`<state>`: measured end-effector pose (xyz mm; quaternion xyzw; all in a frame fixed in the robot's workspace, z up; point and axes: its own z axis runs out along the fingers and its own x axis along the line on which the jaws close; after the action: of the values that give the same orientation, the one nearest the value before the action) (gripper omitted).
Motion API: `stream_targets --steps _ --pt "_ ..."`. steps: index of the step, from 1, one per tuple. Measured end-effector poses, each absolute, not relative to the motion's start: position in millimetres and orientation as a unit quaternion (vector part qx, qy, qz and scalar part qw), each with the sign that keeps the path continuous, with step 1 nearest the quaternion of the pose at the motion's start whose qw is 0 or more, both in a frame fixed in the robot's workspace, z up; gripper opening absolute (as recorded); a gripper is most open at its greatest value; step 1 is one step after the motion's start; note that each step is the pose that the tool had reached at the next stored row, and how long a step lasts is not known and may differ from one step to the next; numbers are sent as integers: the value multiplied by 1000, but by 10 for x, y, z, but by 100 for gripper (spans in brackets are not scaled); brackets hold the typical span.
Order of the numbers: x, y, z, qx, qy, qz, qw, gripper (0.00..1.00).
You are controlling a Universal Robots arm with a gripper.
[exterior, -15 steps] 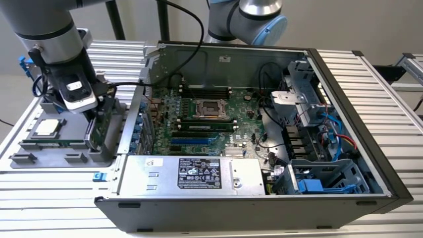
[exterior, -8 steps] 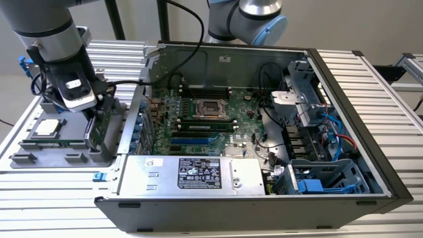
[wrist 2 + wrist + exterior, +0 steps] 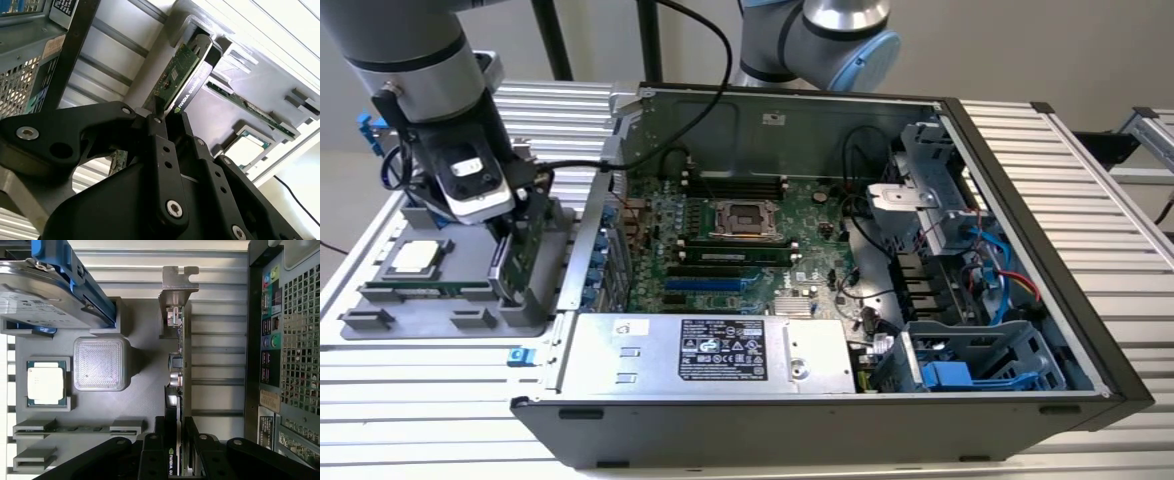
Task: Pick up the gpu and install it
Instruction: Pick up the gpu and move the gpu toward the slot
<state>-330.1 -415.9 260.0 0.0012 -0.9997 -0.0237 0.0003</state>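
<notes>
The gpu (image 3: 511, 268) stands on edge in a slot of the grey parts holder (image 3: 400, 318), on the exterior view's left beside the open computer case (image 3: 1014, 200). In the first wrist view the gpu (image 3: 182, 352) shows its green board, black shroud and silver bracket (image 3: 176, 285) at the far end. My gripper (image 3: 507, 218) reaches down onto the card. Its black fingers (image 3: 152, 450) straddle the near end of the card and press on both faces, so the gripper (image 3: 174, 442) is shut on it. The second wrist view shows the gripper (image 3: 166, 119) pinching the gpu (image 3: 182, 75), which still sits in the holder.
The holder also carries a processor chip (image 3: 45, 382), a narrow memory stick (image 3: 80, 429) and a hard drive in a blue frame (image 3: 35, 295). The case's wall (image 3: 260, 365) stands close beside the card. Inside are the motherboard (image 3: 734, 250), blue slots (image 3: 707, 285) and a power supply (image 3: 707, 350).
</notes>
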Motion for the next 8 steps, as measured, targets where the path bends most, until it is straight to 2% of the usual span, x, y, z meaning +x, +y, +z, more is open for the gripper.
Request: stream_targets --steps 8 --pt "-3302 -4159 2620 1 -1000 -24 0 0"
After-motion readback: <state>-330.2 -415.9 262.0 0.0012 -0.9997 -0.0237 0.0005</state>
